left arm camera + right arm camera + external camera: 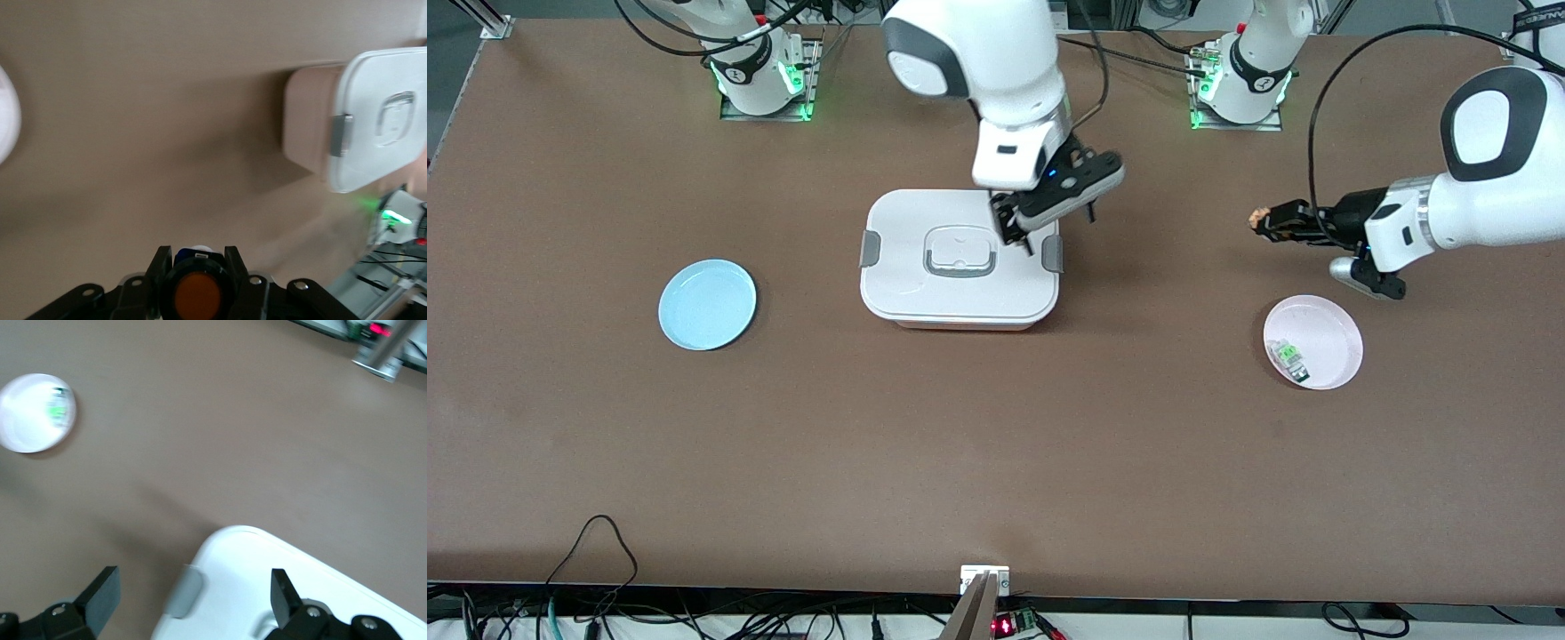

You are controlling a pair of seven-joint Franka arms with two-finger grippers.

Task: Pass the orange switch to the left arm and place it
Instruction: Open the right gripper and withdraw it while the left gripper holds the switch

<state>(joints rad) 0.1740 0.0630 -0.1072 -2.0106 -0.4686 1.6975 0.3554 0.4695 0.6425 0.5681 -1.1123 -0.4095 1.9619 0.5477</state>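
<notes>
orange switch (1261, 217): right of frame centre, clamped in left gripper (1272, 222) above bare desk (996, 462)
right gripper (1018, 233): jaws spread, empty, over box (959, 258)
box: mid-frame, between the arms
pink plate (1325, 331): lower right, holding green component (1289, 357)
blue plate (707, 304): left

Count, this moment:
- arms: 2, each with 1 gripper: left gripper (1261, 221), right gripper (1017, 229)
- box (925, 293): 1, white, lidded; grey clasps visible: 2
- plates: 2, namely 1 blue plate (707, 304), 1 pink plate (1325, 333)
- orange switch (1260, 215): 1
- green component (1289, 357): 1
- table (996, 462): 1
</notes>
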